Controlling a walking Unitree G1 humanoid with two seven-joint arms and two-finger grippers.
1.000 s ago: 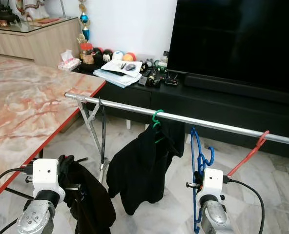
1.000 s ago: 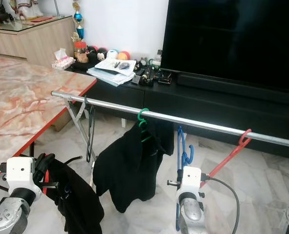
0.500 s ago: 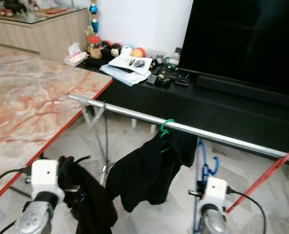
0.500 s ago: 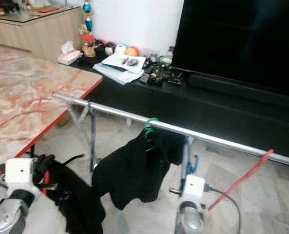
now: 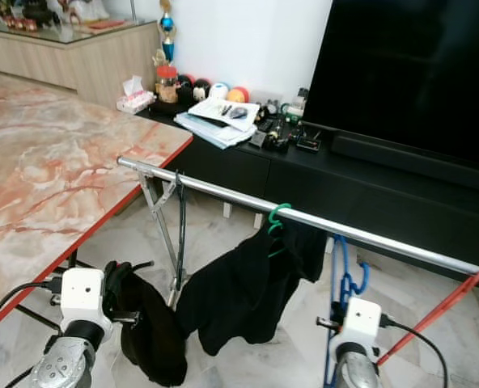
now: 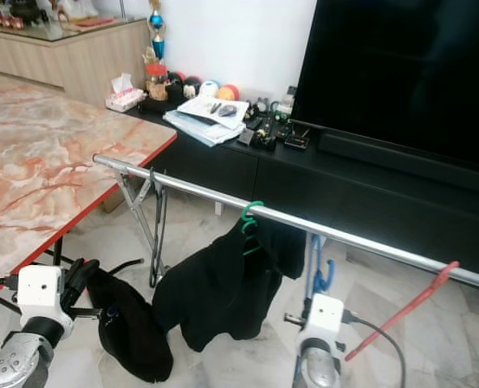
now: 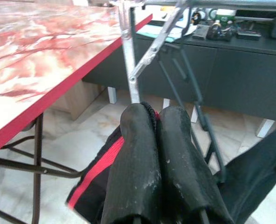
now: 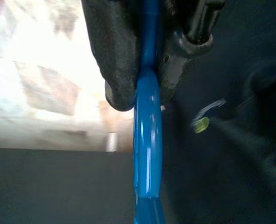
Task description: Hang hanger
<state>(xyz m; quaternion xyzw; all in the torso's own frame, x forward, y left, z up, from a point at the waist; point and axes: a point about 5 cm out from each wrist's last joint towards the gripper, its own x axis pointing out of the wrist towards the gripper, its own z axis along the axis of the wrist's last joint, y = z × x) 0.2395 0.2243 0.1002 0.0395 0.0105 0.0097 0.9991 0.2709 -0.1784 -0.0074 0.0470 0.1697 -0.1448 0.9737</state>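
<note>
Silver rail [image 5: 304,220] crosses the head view from 9 o'clock down toward 4 o'clock, carried at its left end on a folding metal stand [image 5: 163,212].

On the rail: a green hanger [image 5: 277,218] with a black garment [image 5: 243,293] near the middle, then a red hanger [image 5: 438,311] tilted off the far right stretch. A blue hanger is between them at about 5 o'clock, its hook free below the rail. A thin dark hanger [image 5: 180,214] hangs by the stand.

Marble table [image 5: 53,174] with a red edge occupies 9 to 10 o'clock; its corner comes close to the rail's left end. Behind the rail, at 12 to 3 o'clock, a low black TV cabinet [image 5: 369,182] with a large dark screen [image 5: 417,69]; papers [image 5: 219,121], small balls and clutter lie on the cabinet top toward 12 o'clock. Open tiled floor [image 5: 142,234] lies between table and stand.

Left gripper [image 7: 154,140]: fingers pressed together on dark cloth with a red stripe [image 7: 98,170], low at 7 o'clock beside the stand's legs.

Right gripper [image 8: 145,79]: clamped on the blue hanger's bar, at 5 o'clock below the rail, with the black garment just to its left.
</note>
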